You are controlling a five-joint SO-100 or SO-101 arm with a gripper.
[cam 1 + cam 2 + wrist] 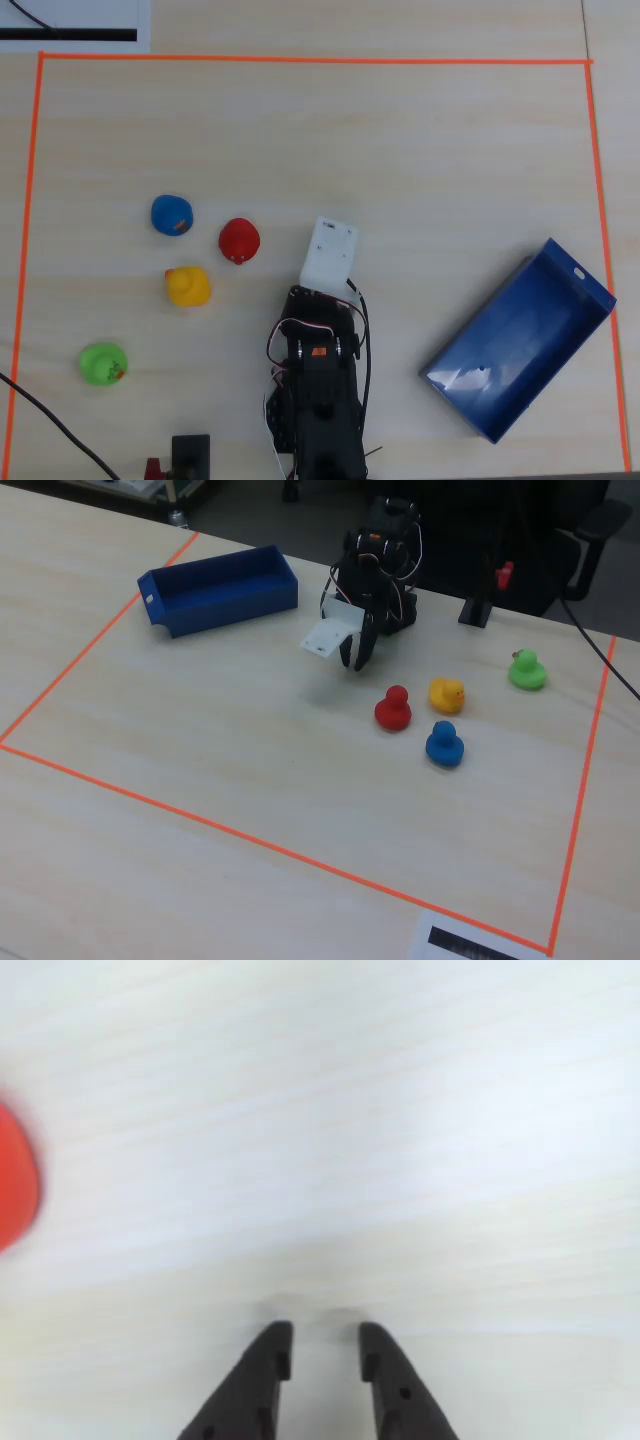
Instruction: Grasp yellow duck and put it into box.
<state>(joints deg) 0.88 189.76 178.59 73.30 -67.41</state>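
In the wrist view the gripper (pixel 325 1345) hangs over bare table, fingers slightly apart, holding nothing. Overhead, the yellow duck (pixel 187 286) sits left of centre; the box (pixel 520 340) lies empty at lower right.

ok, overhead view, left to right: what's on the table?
green duck → blue duck → yellow duck → red duck → arm with its white wrist camera → blue box
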